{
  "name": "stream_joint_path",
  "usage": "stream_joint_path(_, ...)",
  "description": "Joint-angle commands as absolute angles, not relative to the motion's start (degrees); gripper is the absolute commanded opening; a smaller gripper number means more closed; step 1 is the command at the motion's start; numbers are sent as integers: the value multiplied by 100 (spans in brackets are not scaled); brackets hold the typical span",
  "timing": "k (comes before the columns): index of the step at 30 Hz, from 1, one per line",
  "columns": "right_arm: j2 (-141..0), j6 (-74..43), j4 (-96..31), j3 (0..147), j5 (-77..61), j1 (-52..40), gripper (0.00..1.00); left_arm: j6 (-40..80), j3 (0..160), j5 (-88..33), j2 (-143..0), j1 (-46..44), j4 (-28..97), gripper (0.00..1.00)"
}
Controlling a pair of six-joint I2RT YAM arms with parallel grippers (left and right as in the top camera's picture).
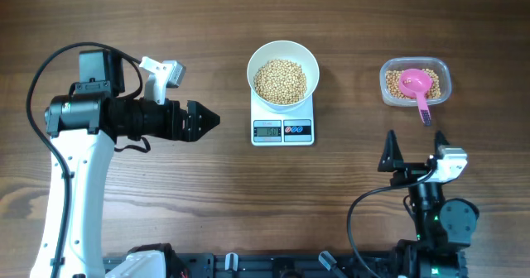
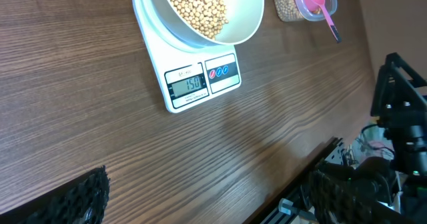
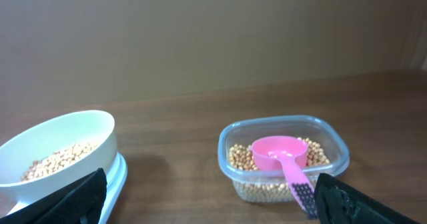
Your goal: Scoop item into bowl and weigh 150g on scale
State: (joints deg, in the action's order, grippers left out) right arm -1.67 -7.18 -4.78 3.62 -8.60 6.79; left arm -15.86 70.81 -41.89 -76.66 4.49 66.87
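Target weight is shown on the scale (image 1: 283,131), centre frame, bowl (image 1: 253,69) filled; left hand (image 1: 211,119) and right hand (image 1: 414,142) are seen open, empty.

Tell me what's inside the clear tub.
The tub holds tan beans and a pink scoop lying on them, its handle poking out over the rim. The beans under the scoop and the tub's floor are covered.

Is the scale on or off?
On: the scale has a lit display reading 150, with the bowl of beans on it.
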Motion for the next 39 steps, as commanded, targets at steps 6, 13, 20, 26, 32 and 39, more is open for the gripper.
stream_joint_path(6, -16, 145, 75, 30, -797, 338, 100, -1719, 7185, -4213, -7666, 434, 6687, 100)
stream_joint_path(13, -16, 132, 362, 30, -471, 338, 100, -1719, 7185, -4213, -7666, 434, 6687, 100)
stream_joint_path(20, -16, -231, 1, 30, -340, 338, 100, -1719, 7185, -4213, -7669, 434, 6687, 100)
stream_joint_path(26, -16, -119, -1, 30, -401, 316, 100, -1717, 7185, -4213, -7669, 434, 6687, 100)
stream_joint_path(32, -16, 3, -1, 30, -432, 279, 100, -1719, 7185, -4213, -7666, 434, 6687, 100)
stream_joint_path(39, -19, 137, 8, 30, -408, 60, 100, -1719, 7185, -4213, -7666, 434, 6687, 100)
